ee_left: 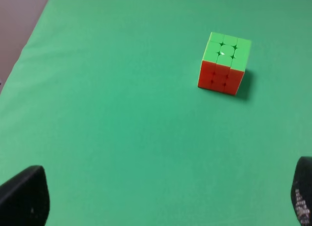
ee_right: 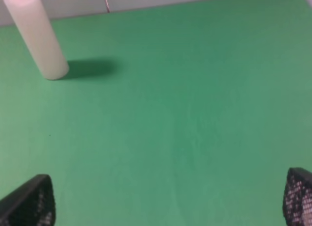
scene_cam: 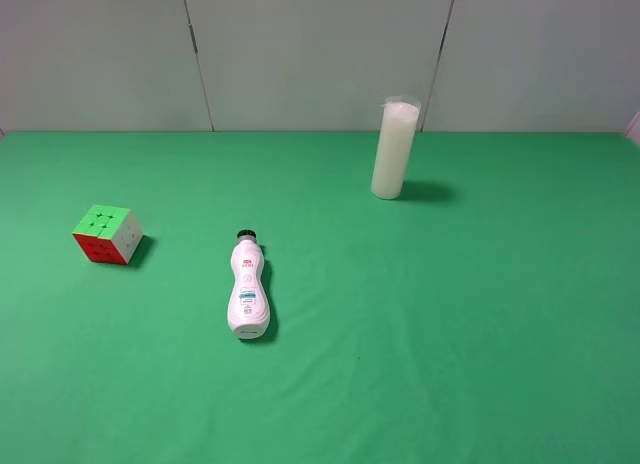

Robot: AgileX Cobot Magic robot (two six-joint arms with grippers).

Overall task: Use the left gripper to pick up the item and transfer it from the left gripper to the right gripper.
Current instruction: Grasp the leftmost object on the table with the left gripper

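The puzzle cube (scene_cam: pixel 108 234) rests on the green table at the left, green face up, red and white faces on its sides. It also shows in the left wrist view (ee_left: pixel 224 63), some way ahead of my left gripper (ee_left: pixel 163 199). That gripper is open and empty, with only its two black fingertips (ee_left: pixel 24 197) showing at the frame's corners. My right gripper (ee_right: pixel 168 199) is open and empty too, over bare green cloth, its fingertips (ee_right: pixel 29 201) at the corners. Neither arm appears in the exterior high view.
A white bottle with a black cap (scene_cam: pixel 248 287) lies on its side near the table's middle. A tall white cylinder (scene_cam: pixel 395 149) stands upright at the back right, also in the right wrist view (ee_right: pixel 36 36). A grey wall runs behind the table.
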